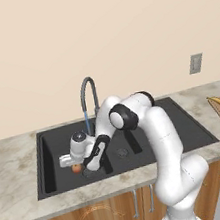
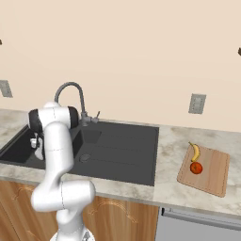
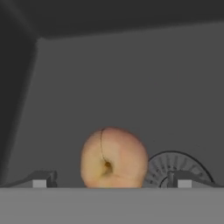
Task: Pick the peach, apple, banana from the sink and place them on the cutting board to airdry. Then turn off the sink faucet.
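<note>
The sink [image 1: 185, 124] is set into the surface [image 1: 14, 163], with the sink faucet [image 1: 87, 98] standing behind it at 12 o'clock. The peach [image 3: 113, 157] lies on the floor of the large basin, toward the sink's 9 o'clock end, between the spread tips of the end effector [image 3: 111, 179] that reaches down into the basin. The drain [image 3: 175, 168] sits just beside the peach at its 3 o'clock in the hand view. Well apart, at the sink's 3 o'clock, the cutting board [image 2: 214, 172] rests on the surface. On it the banana [image 2: 195, 151] lies at 12 o'clock of the apple [image 2: 196, 167], close by.
</note>
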